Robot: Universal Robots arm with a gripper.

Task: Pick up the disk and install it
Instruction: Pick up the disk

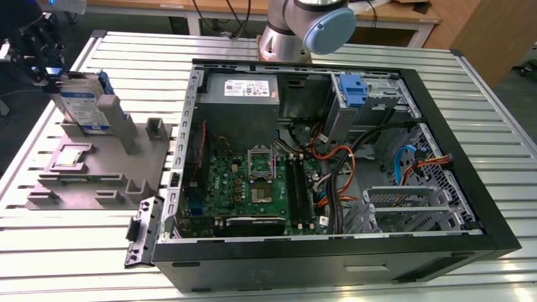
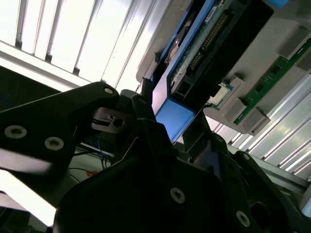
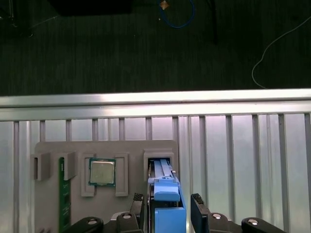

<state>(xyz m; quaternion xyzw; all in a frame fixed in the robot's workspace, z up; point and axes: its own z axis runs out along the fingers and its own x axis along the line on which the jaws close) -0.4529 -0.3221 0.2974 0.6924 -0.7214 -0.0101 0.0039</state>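
Note:
The disk (image 1: 87, 106) stands on edge in a slot of the grey holder block (image 1: 92, 182), at the exterior view's left. It is silver-grey, with a white and blue label and a blue bracket along its edge. My gripper (image 1: 52, 74) hangs over its upper end. In the first wrist view the disk (image 3: 166, 194) rises between my two black fingertips (image 3: 138, 206), with a thin dark gap on each side, so the gripper (image 3: 167, 209) is open astride it. The second wrist view shows the blue bracket end (image 2: 175, 119) between the fingers.
The open computer case (image 1: 470, 207) lies on the slatted table, with a power-supply box (image 1: 248, 88) and a blue-bracketed drive bay (image 1: 354, 91) at its far side. The holder also carries a processor chip (image 3: 102, 172) and a green memory stick (image 3: 61, 194). The table edge (image 3: 155, 99) runs just beyond the holder.

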